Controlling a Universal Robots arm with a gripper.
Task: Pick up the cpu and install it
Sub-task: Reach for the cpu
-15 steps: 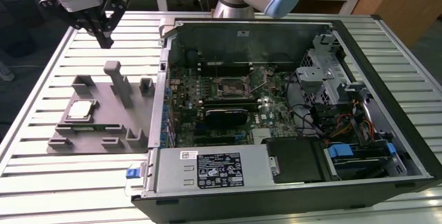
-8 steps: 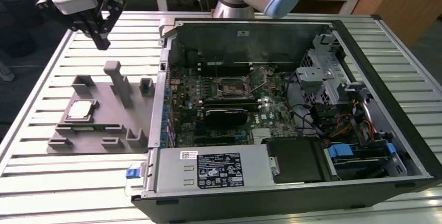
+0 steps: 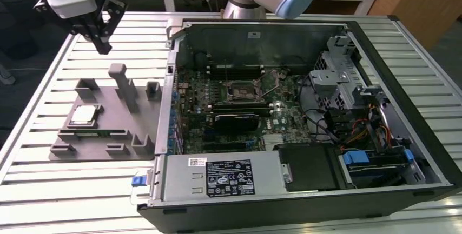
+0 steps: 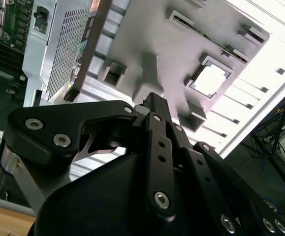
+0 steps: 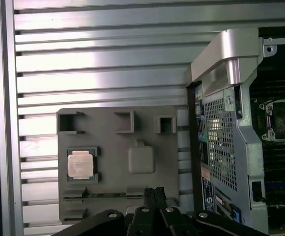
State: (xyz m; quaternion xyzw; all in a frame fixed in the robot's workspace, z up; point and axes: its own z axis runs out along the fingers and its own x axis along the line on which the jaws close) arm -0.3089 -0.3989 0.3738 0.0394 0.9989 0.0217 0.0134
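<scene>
the black gripper (image 5: 155,191), its bolted links ending in fingertips pressed together on nothing, hangs above the matte grey plastic holder tray (image 5: 113,147). the cpu (image 5: 80,164), flat and square with its silvery top up, lies in a square recess there, edges parallel to the tray's, on the ribbed metal table (image 3: 43,180).

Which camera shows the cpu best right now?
The first wrist view: it looks straight down on the cpu in its grey holder. The exterior view shows it slanted; the second wrist view shows it glared white.
</scene>
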